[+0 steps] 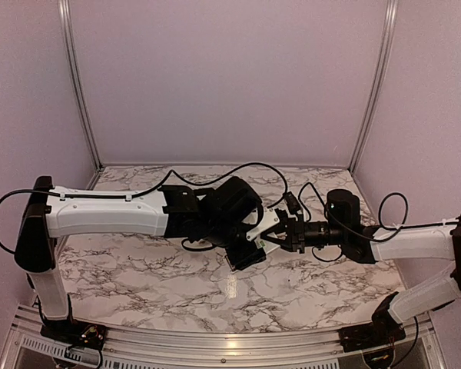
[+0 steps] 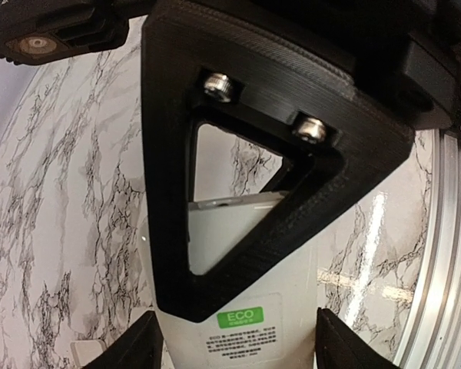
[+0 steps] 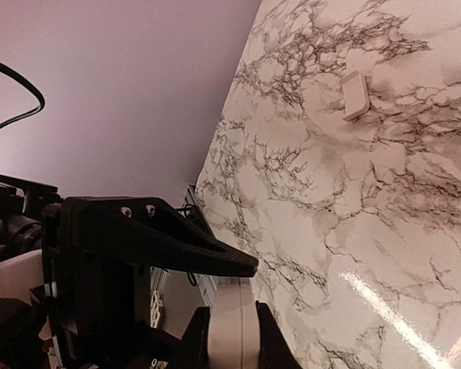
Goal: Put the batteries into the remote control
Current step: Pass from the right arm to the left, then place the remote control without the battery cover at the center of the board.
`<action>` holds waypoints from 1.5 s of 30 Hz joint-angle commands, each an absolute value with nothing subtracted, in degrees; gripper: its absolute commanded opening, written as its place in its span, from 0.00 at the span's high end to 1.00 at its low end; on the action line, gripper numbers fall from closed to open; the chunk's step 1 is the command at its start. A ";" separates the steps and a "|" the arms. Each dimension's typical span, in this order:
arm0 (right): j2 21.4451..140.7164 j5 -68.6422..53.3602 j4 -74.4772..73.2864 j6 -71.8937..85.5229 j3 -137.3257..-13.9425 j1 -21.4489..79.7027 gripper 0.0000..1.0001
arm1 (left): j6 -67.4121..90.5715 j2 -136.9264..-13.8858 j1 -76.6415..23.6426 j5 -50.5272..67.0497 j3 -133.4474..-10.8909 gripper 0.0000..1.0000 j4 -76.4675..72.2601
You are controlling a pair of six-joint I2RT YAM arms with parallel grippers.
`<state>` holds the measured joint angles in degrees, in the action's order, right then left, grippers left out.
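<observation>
Pinching flat white rectangular plastic remote ctrl (image 1: 266, 224) in nearly-closed R end effector (image 3: 232, 315); straddling its long edges w/ wider-set L end effector (image 2: 237, 323).

White remote control (image 2: 230, 238), bright green label (image 2: 240, 317) — white marble table (image 1: 138, 269), grey-black veins

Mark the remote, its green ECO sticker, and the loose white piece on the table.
remote control (image 2: 230, 238): left wrist view, white body above sticker.
ECO sticker (image 2: 240, 317): left wrist view, middle of green patch.
white piece (image 3: 355, 95): right wrist view, its top face.
</observation>
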<state>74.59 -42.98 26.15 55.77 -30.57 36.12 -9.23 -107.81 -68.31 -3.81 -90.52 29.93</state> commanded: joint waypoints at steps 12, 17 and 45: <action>74.20 -44.24 28.36 55.64 -30.74 35.67 0.95 | -11.32 -110.04 -68.47 -3.94 -93.19 0.48 33.38; 72.10 -44.66 26.78 54.67 -29.60 33.60 0.56 | -15.66 -109.52 -67.57 -2.91 -91.77 0.56 34.59; 60.55 -44.80 9.98 45.39 -28.12 21.80 0.37 | -25.07 -124.03 -63.54 8.37 -94.83 0.52 41.43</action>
<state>61.47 -44.73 11.53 46.39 -27.09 22.35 -23.38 -122.52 -63.64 6.42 -93.01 40.88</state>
